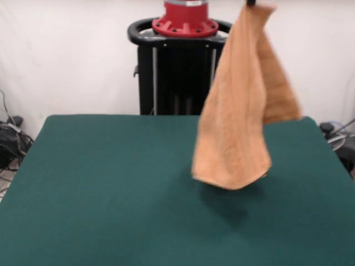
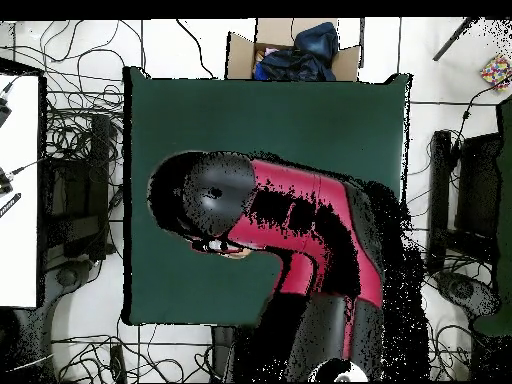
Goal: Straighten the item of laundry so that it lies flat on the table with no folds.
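Observation:
The item of laundry [image 1: 242, 111], an orange-tan terry towel, hangs in the air at the right in the front view, bunched at its top and spreading into loose folds below. It is held by my gripper [image 1: 251, 3], which shows only as a dark tip at the picture's top edge and is shut on the towel's upper end. The towel's lowest edge floats a little above the dark green table [image 1: 111, 183] and casts a shadow on it. In the overhead view the red and black arm [image 2: 300, 230] covers the gripper, and only a small orange sliver of towel [image 2: 238, 252] peeks out beneath it.
The black pedestal [image 1: 177, 72] stands behind the table's far edge. An open cardboard box [image 2: 293, 48] with dark cloth sits just beyond the table's top edge in the overhead view. Cables [image 2: 85, 150] litter the floor around, and a white surface [image 2: 20, 190] lies to the left.

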